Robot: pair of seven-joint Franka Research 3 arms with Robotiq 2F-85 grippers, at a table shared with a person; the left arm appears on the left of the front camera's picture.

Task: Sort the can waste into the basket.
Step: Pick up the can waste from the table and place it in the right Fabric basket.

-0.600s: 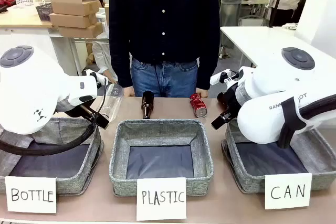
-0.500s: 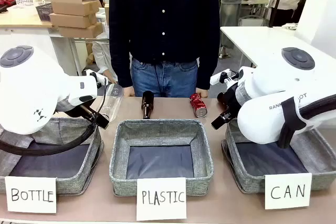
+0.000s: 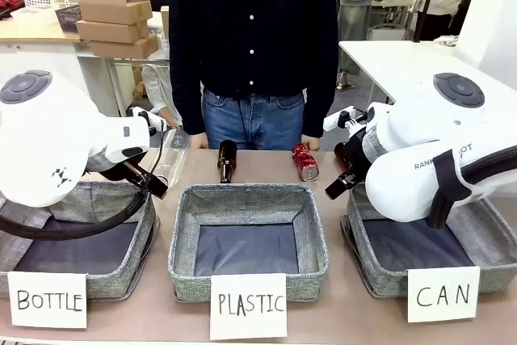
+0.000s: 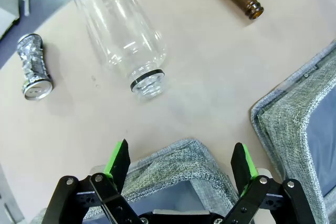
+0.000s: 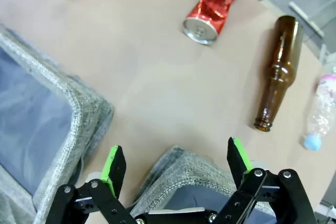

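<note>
Right gripper (image 5: 176, 153): jaws spread, empty, above a corner of the basket (image 3: 365, 258). Left gripper (image 4: 181, 156): spread, empty. Signs read "BOTTLE" (image 3: 48, 300), "PLASTIC" (image 3: 248, 305) and, on the basket, "CAN" (image 3: 443, 294). Red can (image 3: 305, 161) lies on its side on the table (image 3: 266, 163), 10 o'clock from the basket, long axis 11–5, silver end toward 5. Silvery can (image 4: 34, 66): left wrist view, 10 o'clock from the left gripper, axis 12–6, lid toward 6.
</note>
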